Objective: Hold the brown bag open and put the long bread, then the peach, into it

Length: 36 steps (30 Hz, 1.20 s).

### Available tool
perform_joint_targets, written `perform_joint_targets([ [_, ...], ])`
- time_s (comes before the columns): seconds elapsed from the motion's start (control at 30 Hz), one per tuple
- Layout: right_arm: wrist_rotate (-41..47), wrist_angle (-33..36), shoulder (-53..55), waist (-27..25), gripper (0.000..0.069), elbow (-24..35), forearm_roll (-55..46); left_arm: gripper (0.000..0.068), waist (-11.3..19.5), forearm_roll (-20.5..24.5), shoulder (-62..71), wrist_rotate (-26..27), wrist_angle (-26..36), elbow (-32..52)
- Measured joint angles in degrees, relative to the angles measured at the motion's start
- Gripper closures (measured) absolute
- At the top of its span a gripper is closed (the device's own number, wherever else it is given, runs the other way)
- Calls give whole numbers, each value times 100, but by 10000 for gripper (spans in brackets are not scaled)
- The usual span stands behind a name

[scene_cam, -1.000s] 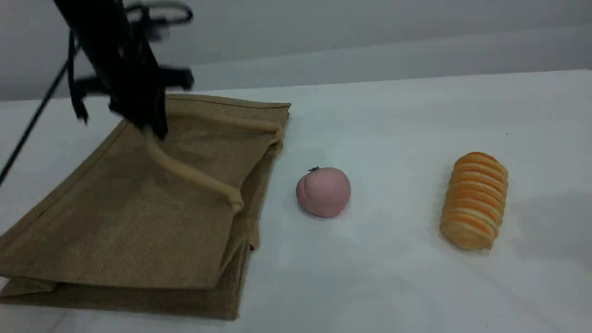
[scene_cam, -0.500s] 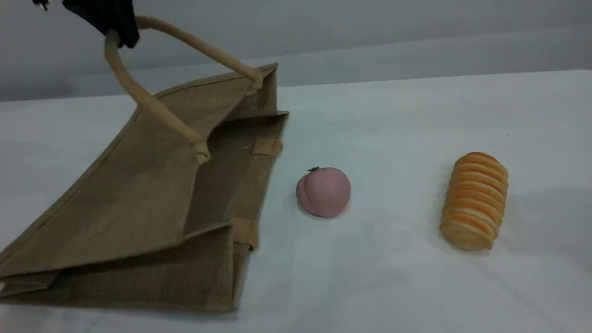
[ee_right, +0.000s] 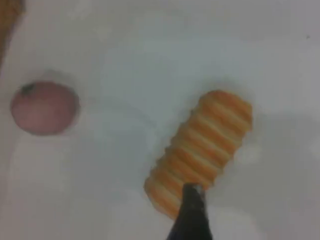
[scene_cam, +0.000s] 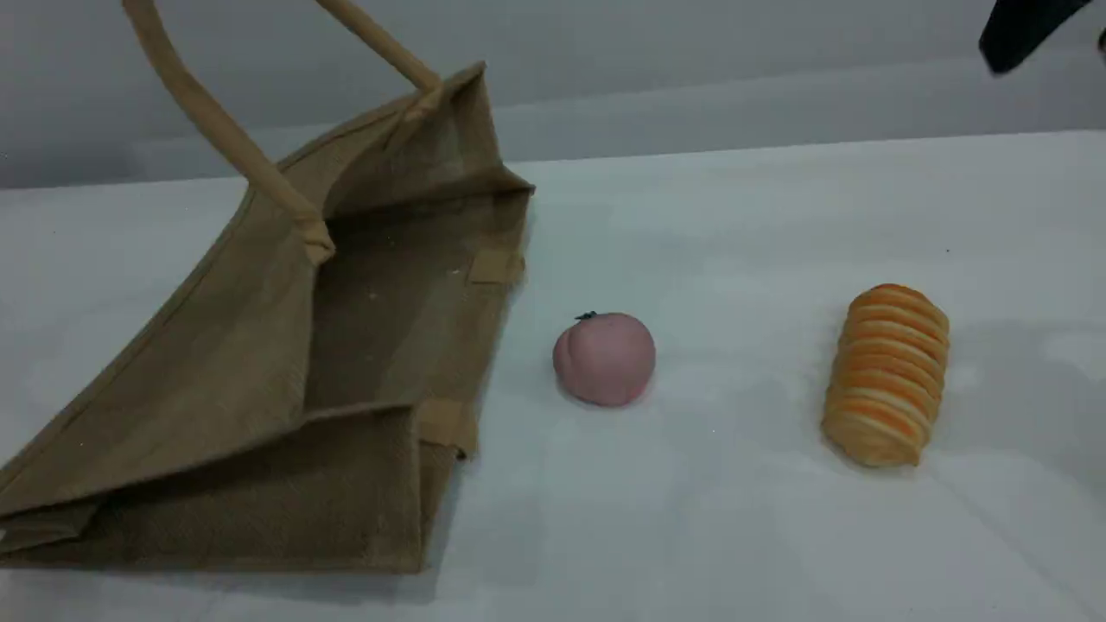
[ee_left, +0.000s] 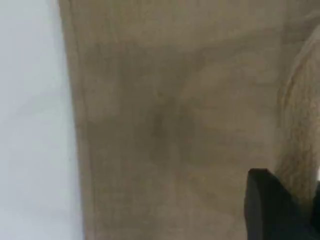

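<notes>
Scene view: one brown bag (scene_cam: 259, 380) lies on a white table (scene_cam: 734, 518) before a pale grey wall, its upper handle (scene_cam: 216, 130) lifted past the frame's top and its mouth gaping toward one peach (scene_cam: 604, 358); one long bread (scene_cam: 887, 374) lies well to the right. No writing shows.

Left wrist view: the left gripper (ee_left: 280, 210) is clenched on the handle, above jute.

Right wrist view: the right gripper (ee_right: 192, 215), jaws released, hangs above the bread.

Slanted overview; two close downward wrist views
</notes>
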Motion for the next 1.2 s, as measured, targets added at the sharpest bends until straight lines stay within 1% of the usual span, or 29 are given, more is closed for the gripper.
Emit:
perform_joint_targets([
  [0.1, 0, -7, 231, 0, 170, 0, 0, 597, 0, -142, -188, 224, 0, 0],
  [0.23, -6, -7, 459, 0, 170, 0, 0, 597, 0, -521, -343, 668, 2, -5],
  [0.53, -10, 24, 866, 0, 170, 0, 24, 597, 0, -1330, -426, 1834, 2, -5],
  [0.73, -59, 14, 1106, 0, 170, 0, 178, 597, 0, -1888, -426, 2778, -7, -5],
  [0.83, -131, 5, 1284, 0, 170, 0, 220, 597, 0, -2160, -426, 3112, -8, -126],
  [0.87, -158, -19, 1349, 0, 170, 0, 220, 597, 0, -2237, -426, 3190, -8, -196],
  [1.07, -230, -209, 1705, 0, 170, 0, 428, 597, 0, -2517, -426, 3196, -8, -578],
  [1.2, -315, -321, 1906, 0, 170, 0, 531, 597, 0, -2477, -421, 3196, -9, -580],
])
